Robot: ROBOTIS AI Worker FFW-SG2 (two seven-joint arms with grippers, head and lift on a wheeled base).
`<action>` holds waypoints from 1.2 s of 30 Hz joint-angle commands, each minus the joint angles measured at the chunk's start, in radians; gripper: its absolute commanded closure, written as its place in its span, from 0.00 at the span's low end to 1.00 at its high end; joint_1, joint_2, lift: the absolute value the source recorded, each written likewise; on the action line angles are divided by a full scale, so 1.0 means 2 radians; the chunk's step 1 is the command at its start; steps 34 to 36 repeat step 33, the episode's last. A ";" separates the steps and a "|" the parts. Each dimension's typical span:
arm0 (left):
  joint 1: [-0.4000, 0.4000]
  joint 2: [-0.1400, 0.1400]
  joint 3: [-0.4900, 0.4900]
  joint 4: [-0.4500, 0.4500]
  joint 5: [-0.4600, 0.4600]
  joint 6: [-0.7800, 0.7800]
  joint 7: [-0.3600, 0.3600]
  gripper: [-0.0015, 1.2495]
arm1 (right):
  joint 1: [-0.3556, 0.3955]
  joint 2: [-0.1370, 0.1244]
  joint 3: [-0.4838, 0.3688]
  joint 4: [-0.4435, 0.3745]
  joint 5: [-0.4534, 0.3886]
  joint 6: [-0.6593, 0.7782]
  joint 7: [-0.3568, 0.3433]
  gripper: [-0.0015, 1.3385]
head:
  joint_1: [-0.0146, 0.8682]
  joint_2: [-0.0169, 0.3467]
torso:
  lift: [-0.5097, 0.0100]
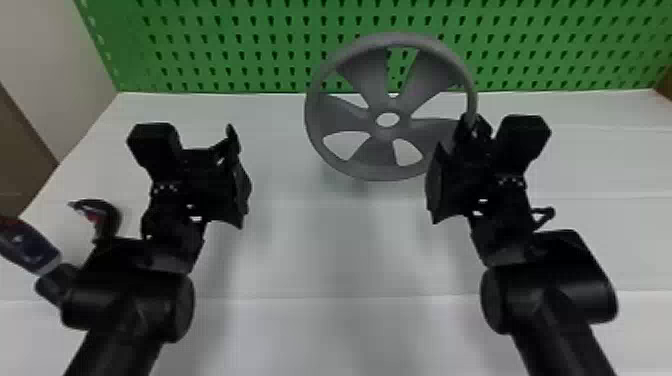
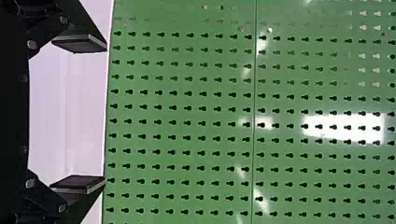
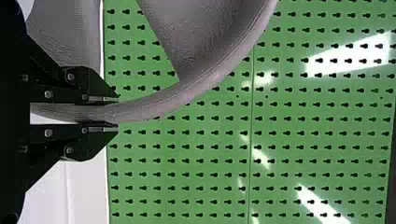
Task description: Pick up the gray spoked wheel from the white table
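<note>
While the white table [image 1: 340,250] spreads out before the green pegboard [image 1: 240,50], the gray spoked wheel [image 1: 375,152] sits over it, rim pinched in my right gripper [image 1: 471,129]; my left gripper [image 1: 206,137] is spread wide, empty.

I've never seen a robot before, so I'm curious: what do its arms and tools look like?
The left arm and right arm are black, with chunky, rounded joint housings and a row of small pale dots near each wrist. The left tool and right tool are black too, each with two angular, flat-padded fingers and round, silvery bolts.
</note>
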 commanded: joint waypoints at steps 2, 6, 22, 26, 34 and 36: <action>0.000 0.000 0.003 0.000 0.000 0.000 -0.003 0.21 | -0.001 0.001 -0.002 0.001 -0.001 0.003 0.000 0.85 | 0.93 0.17 | 0.79; 0.000 0.000 0.003 0.000 0.000 0.000 -0.004 0.21 | -0.001 0.002 -0.004 0.001 -0.004 0.005 0.000 0.85 | 0.93 0.17 | 0.79; 0.000 0.000 0.004 0.000 0.002 0.000 -0.004 0.21 | -0.001 0.002 -0.001 0.001 -0.009 0.015 0.000 0.85 | 0.93 0.17 | 0.79; 0.000 0.000 0.005 0.000 0.003 0.000 -0.004 0.21 | -0.002 0.002 -0.002 0.001 -0.009 0.016 0.000 0.85 | 0.93 0.17 | 0.79; 0.000 0.000 0.005 0.000 0.004 0.000 -0.004 0.21 | -0.002 0.002 -0.001 0.001 -0.011 0.019 0.000 0.85 | 0.93 0.17 | 0.79; 0.000 0.000 0.005 0.000 0.004 0.000 -0.004 0.21 | -0.002 0.002 -0.001 0.001 -0.011 0.019 0.000 0.85 | 0.93 0.17 | 0.79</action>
